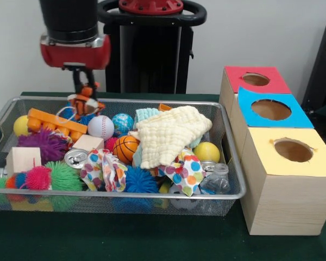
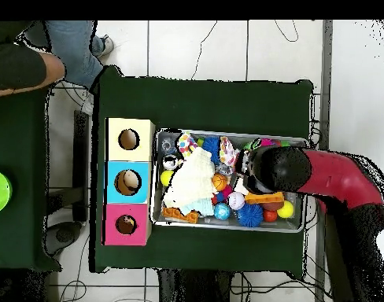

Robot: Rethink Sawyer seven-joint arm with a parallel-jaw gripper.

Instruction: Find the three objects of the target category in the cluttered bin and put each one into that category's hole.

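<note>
A: From the front, where is the arm?

B: Over the middle of the wire-mesh basket (image 1: 228, 157), left of centre. The gripper (image 1: 80, 87) hangs higher than the rim, its fingers pinched on an orange-and-white toy animal (image 1: 85, 99) that dangles over the clutter.

A: Any open room in there?

B: Hardly. An orange block (image 1: 55, 120) lies along the left back, a purple spiky ball (image 1: 42, 144) below it, a baseball (image 1: 100, 127) and a small basketball (image 1: 125, 148) in the middle. A cream cloth (image 1: 171, 133) covers the centre right, with a yellow ball (image 1: 206, 152) near the right wall. The front rim is lined by green and blue spiky balls and a spotted cloth (image 1: 186, 171).

A: And the boxes?

B: To the right of the basket, in a row running back: the yellow box (image 1: 288, 185) nearest, the blue box (image 1: 271, 111), then the red box (image 1: 255, 80). Each has a round hole on top, uncovered. Bare green table (image 1: 125, 239) lies in front.

A: From overhead?

B: The arm (image 2: 321, 174) covers the basket's right part, so the gripper itself is hidden. The three boxes touch the basket's left side. A person's arm (image 2: 22, 67) shows at the upper left, well apart.
</note>
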